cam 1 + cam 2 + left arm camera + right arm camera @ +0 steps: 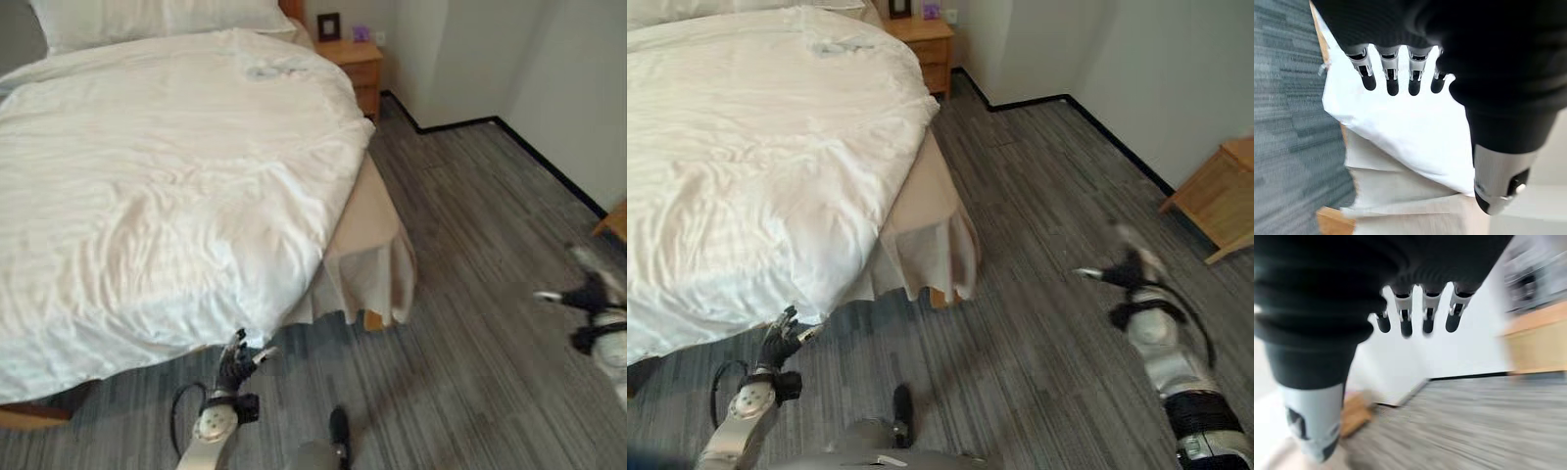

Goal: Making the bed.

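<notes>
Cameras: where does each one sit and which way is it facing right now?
Left eye, head: looks down at duvet, nightstand; left hand shows.
Right eye, head: same scene; right hand over carpet.
Left wrist: along open fingers toward duvet corner.
Right wrist: along open fingers toward wall.
Eyes share the bed.
</notes>
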